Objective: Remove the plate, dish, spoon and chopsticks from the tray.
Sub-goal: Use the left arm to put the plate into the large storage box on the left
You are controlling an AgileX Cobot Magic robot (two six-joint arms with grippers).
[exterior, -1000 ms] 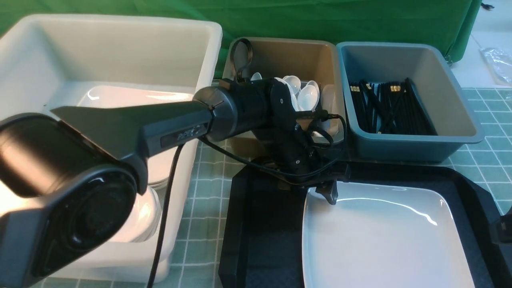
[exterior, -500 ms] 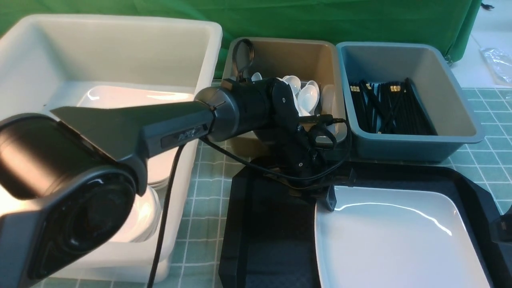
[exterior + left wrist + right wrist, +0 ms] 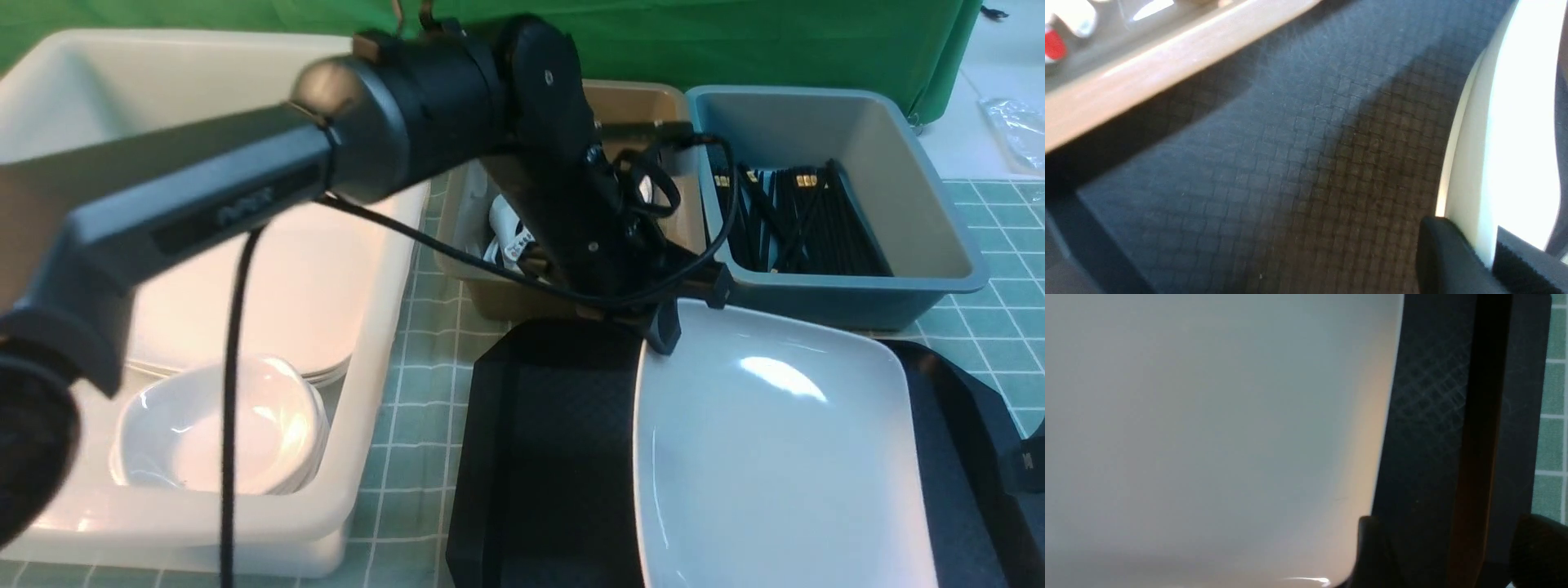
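The large white square plate is over the black tray, tilted, with its far left corner raised. My left gripper is shut on that corner. In the left wrist view the fingers pinch the plate's rim above the tray's textured floor. My right gripper is open, its fingers either side of the tray's right rim, beside the plate. No spoon, chopsticks or small dish show on the tray.
A big white tub on the left holds stacked plates and small white dishes. A tan tub stands behind the tray, mostly hidden by my left arm. A grey tub holds black chopsticks.
My left arm has risen, lifting the plate's far left corner off the tray, so the plate now tilts. Before that the plate slid a little to the right.
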